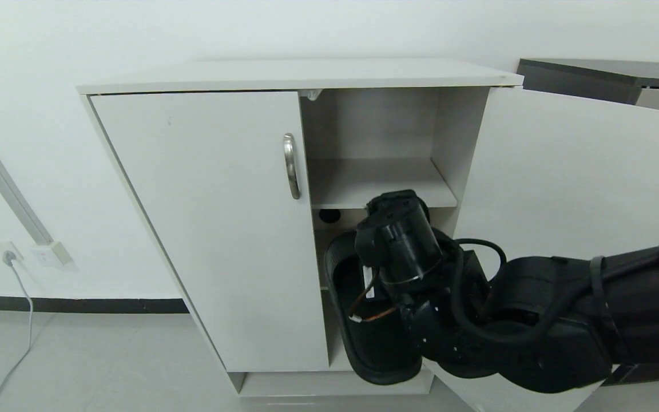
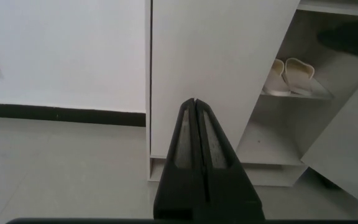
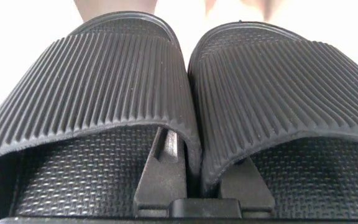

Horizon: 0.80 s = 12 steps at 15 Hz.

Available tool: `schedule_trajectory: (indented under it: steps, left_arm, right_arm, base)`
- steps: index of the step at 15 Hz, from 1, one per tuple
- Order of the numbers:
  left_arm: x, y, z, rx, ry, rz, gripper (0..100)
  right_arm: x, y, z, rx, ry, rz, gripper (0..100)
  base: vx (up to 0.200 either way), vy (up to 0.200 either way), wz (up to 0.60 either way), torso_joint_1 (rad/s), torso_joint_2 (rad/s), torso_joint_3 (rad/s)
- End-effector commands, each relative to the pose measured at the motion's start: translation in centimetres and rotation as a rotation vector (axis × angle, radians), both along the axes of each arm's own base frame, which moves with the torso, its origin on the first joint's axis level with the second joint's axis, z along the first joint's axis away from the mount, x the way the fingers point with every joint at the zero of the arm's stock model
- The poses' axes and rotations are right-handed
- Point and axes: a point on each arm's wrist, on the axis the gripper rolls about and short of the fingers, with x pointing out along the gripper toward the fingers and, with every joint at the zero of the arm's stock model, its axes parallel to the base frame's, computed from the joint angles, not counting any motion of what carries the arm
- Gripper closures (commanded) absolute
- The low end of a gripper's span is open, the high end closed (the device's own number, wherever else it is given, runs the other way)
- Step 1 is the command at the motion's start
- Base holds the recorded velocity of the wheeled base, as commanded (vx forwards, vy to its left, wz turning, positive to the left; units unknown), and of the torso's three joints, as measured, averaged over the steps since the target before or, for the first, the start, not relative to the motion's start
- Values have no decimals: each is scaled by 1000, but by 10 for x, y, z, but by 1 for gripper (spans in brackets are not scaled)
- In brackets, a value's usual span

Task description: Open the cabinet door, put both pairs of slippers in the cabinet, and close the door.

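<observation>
The white cabinet [image 1: 301, 74] has its left door [image 1: 203, 229] closed and its right door [image 1: 564, 171] swung wide open. My right gripper [image 3: 201, 174] is shut on the pair of black ribbed slippers [image 3: 185, 93], clamping their two inner edges together. In the head view the black slippers [image 1: 364, 326] hang heel-down at the cabinet's lower opening, under the bare upper shelf [image 1: 375, 183]. A pair of beige slippers [image 2: 291, 76] lies on an inner shelf. My left gripper [image 2: 194, 106] is shut and holds nothing, low over the floor in front of the closed door.
A metal handle [image 1: 290, 166] sits on the closed door's inner edge. A wall socket with a cable [image 1: 9, 254] is low on the left wall. Dark grey furniture [image 1: 604, 77] stands behind the open door. Grey floor lies open to the left.
</observation>
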Motion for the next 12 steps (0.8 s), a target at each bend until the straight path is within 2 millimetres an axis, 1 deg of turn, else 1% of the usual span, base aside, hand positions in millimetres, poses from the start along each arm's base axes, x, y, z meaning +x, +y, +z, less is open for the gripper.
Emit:
schedule_trajectory:
  steps: [1, 3, 6, 12]
  left_arm:
    - [0, 0, 0, 0, 2, 0, 100]
    - [0, 0, 0, 0, 0, 0, 100]
    - [0, 0, 0, 0, 0, 0, 100]
    - [0, 0, 0, 3, 0, 0, 100]
  right_arm:
    - [4, 6, 22, 38, -50, -33, 100]
    - [6, 7, 29, 39, -73, -49, 100]
    - [15, 4, 32, 30, -84, -66, 100]
    - [17, 5, 29, 17, -82, -68, 100]
  base:
    - [0, 0, 0, 0, 0, 0]
    - [0, 0, 0, 0, 0, 0]
    - [0, 0, 0, 0, 0, 0]
    - [0, 0, 0, 0, 0, 0]
